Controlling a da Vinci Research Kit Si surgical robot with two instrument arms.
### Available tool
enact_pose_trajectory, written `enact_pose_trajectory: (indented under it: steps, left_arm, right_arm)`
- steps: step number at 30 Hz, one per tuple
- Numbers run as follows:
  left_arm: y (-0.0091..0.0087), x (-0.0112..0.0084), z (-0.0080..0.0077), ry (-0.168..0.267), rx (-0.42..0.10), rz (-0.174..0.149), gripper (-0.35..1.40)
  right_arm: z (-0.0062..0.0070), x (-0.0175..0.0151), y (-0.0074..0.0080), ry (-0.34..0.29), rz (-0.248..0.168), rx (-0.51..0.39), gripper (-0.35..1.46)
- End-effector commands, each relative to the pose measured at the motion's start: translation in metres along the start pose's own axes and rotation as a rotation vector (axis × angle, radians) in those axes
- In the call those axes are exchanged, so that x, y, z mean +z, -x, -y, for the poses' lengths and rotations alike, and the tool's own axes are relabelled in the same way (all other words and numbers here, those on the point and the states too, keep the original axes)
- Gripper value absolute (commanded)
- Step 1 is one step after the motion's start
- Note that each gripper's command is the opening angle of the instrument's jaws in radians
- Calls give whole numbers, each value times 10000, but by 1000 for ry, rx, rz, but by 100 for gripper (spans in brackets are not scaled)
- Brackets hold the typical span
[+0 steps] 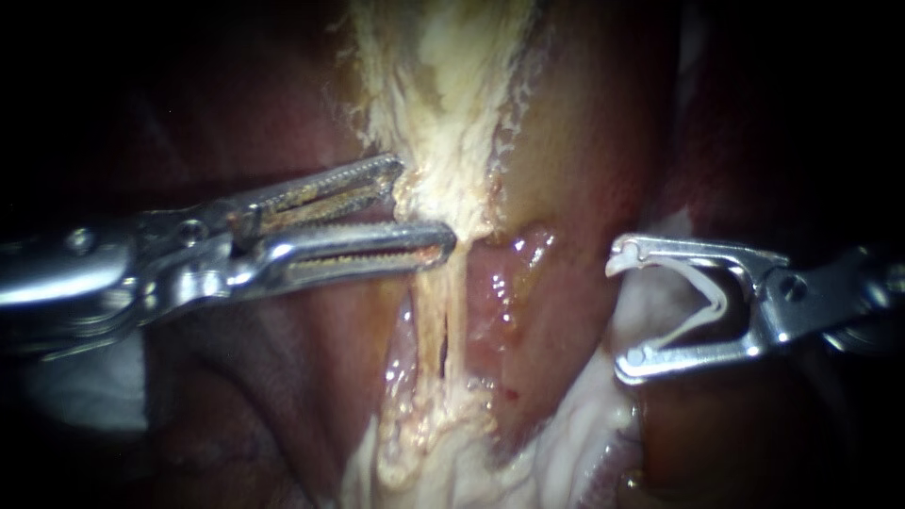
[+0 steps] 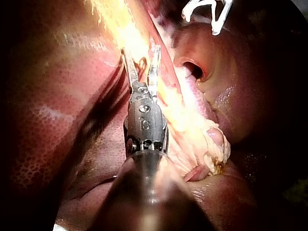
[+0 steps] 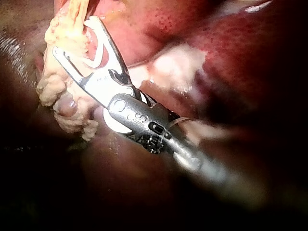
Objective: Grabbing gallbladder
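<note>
A pale, frayed yellow-white strand of tissue runs down the middle, with the smooth tan-pink gallbladder wall to its right. My left instrument comes in from the left. Its toothed jaws stand open with their tips at the strand's edge, the lower one lying across it. In the left wrist view the left instrument also shows a gap, with the strand alongside. Below the jaws the strand thins into two narrow tubes. My right instrument hovers apart on the right, jaws spread around a white clip.
Dark red liver lies left of and below the strand. White fatty tissue fills the lower middle, under the right instrument. A round opening shows in the pink tissue to the right of the left instrument.
</note>
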Motion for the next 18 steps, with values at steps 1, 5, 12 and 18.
enact_pose_trajectory:
  steps: [1,5,12,18]
  left_arm:
    - [-1,2,-2,1,-4,-4,34]
    - [-3,6,-7,2,-9,-6,34]
    - [0,10,-16,2,-35,-7,19]
    - [4,13,-22,2,-61,-11,-13]
  right_arm:
    - [0,0,0,0,0,0,58]
    - [0,0,0,0,0,0,58]
    - [0,0,0,0,0,0,58]
    - [0,1,-1,0,-1,0,58]
